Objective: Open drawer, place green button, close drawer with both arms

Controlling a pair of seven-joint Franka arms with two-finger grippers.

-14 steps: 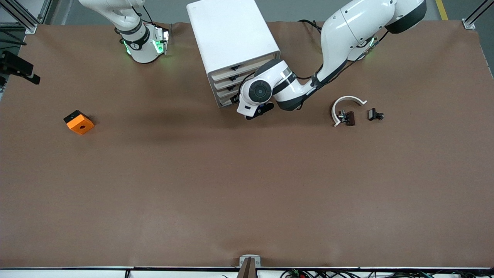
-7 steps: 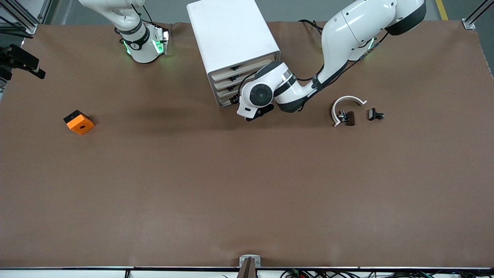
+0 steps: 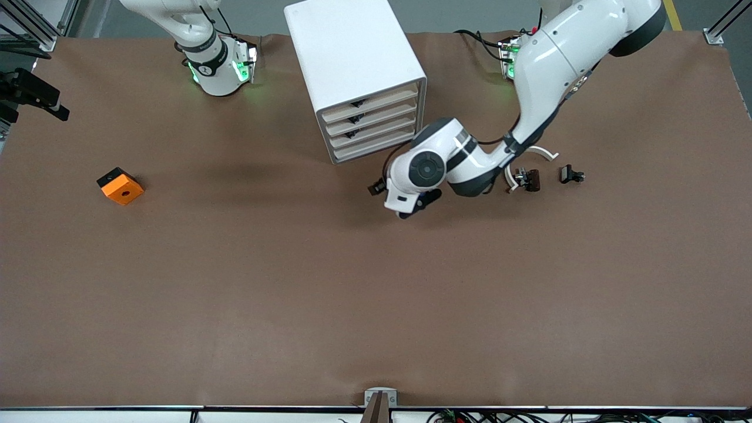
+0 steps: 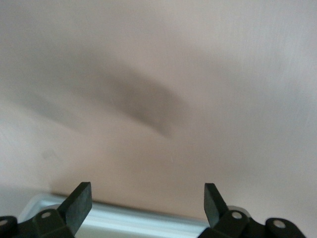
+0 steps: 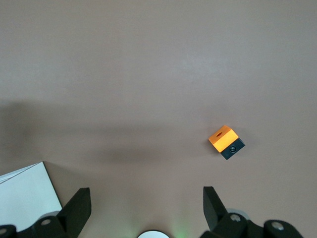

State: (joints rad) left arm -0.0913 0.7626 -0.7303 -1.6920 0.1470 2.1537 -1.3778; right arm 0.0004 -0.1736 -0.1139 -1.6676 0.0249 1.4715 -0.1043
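Cream-fronted drawer (image 3: 372,131) sits flush (black handle).

We hold our right tool (image 5: 143,206) high over the brown bench (image 5: 148,74), fingers (image 5: 77,208) spread wide, nothing between | orange cube (image 5: 226,141) with dark base rests on bench, well apart | white cabinet corner (image 5: 25,196) at edge
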